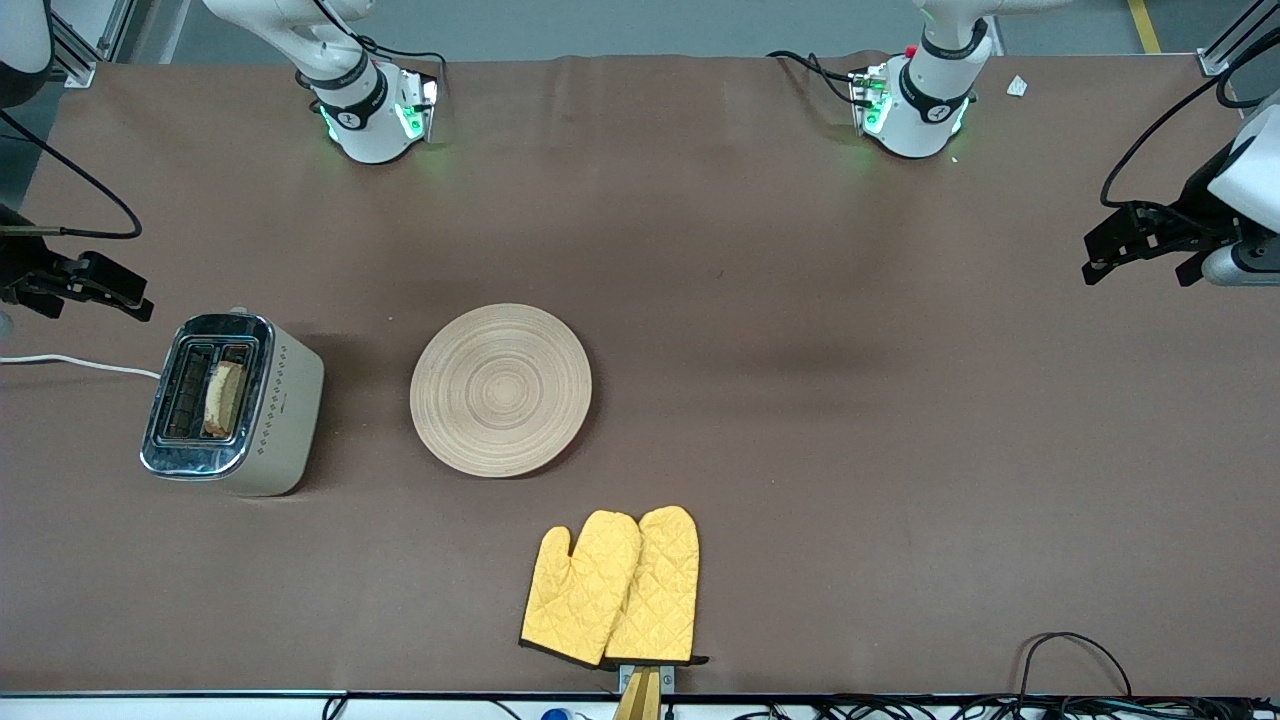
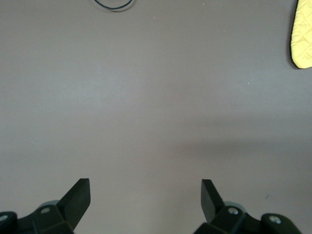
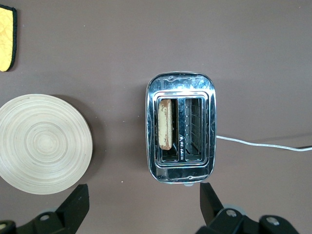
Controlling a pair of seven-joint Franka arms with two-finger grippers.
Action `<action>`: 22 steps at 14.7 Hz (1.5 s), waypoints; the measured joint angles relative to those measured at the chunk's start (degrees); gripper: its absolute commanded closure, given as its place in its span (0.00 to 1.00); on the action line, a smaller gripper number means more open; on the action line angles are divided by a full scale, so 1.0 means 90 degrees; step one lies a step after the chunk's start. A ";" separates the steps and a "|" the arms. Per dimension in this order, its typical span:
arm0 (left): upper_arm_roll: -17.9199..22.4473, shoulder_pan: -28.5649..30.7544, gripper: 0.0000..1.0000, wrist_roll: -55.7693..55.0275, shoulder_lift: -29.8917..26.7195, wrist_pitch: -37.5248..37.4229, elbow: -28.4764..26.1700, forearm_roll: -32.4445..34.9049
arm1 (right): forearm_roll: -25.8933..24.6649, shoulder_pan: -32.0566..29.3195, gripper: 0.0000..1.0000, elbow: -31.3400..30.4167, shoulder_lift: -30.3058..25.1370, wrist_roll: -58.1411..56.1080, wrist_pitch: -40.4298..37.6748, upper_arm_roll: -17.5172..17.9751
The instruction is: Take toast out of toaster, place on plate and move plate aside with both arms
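Observation:
The toast (image 1: pixel 222 397) stands upright in one slot of a silver and cream toaster (image 1: pixel 280 420) toward the right arm's end of the table; in the right wrist view the toast (image 3: pixel 165 124) shows edge-on. The round wooden plate (image 1: pixel 500 390) lies bare beside the toaster, also in the right wrist view (image 3: pixel 44 144). My right gripper (image 1: pixel 95 300) is open and empty, in the air by the toaster (image 3: pixel 180 168); its own view shows it wide open (image 3: pixel 144 200). My left gripper (image 1: pixel 1142 270) is open and empty above bare table at the left arm's end (image 2: pixel 145 195).
A pair of yellow oven mitts (image 1: pixel 612 588) lies nearer to the front camera than the plate, and shows in both wrist views (image 2: pixel 302 34) (image 3: pixel 6 36). The toaster's white cord (image 1: pixel 80 362) runs off the table's end. Black cables (image 1: pixel 1070 650) lie along the front edge.

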 measured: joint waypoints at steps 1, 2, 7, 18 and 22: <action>0.0001 0.0002 0.00 0.0002 0.0000 -0.0001 0.0000 0.0044 | 0.0000 0.0000 0.00 -0.0002 0.0000 0.0000 0.0000 -0.0001; 0.0000 0.0001 0.00 0.0004 0.0000 -0.0004 0.0001 0.0100 | 0.0000 0.0000 0.00 -0.0002 0.0000 0.0000 0.0000 0.0000; -0.0006 -0.0001 0.00 0.0002 0.0039 -0.0170 -0.0013 -0.0072 | 0.0000 -0.0001 0.00 -0.0056 -0.0002 0.0001 -0.0058 -0.0010; -0.0075 -0.0024 0.00 -0.0013 0.0251 -0.0433 -0.0145 -0.0509 | 0.0000 -0.0158 0.04 -0.2522 0.0596 0.0003 0.2721 -0.0060; -0.0077 -0.0027 0.00 -0.0012 0.0245 -0.0434 -0.0105 -0.0509 | -0.0001 -0.0310 1.00 -0.2525 0.0980 -0.0010 0.2981 -0.0075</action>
